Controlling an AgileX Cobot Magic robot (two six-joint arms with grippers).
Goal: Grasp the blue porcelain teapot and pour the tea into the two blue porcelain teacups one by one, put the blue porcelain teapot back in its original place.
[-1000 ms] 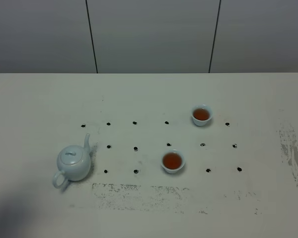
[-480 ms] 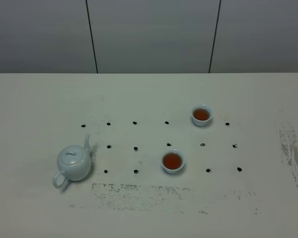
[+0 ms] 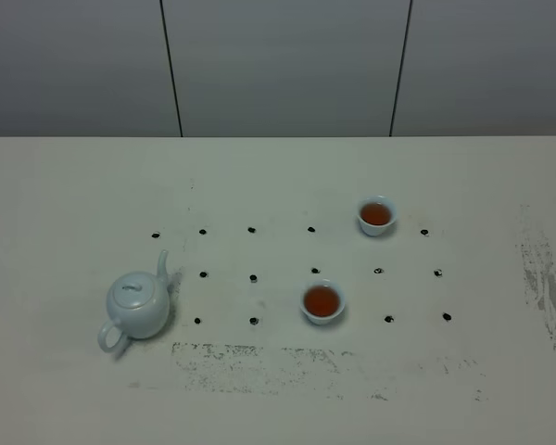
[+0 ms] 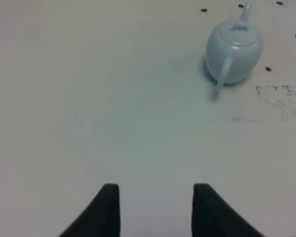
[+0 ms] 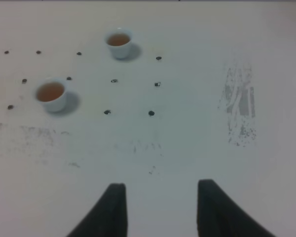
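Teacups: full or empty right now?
Both hold tea. Reddish-brown liquid shows inside the near teacup and the far teacup; both stand upright on the table.

I see the dark shadow at the bench's (image 3: 65, 408) near left corner gone; the surface there is evenly lit.

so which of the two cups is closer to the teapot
The cup nearer the front of the table, level with the teapot. The other cup sits farther back and more to the right. Both hold reddish-brown tea.
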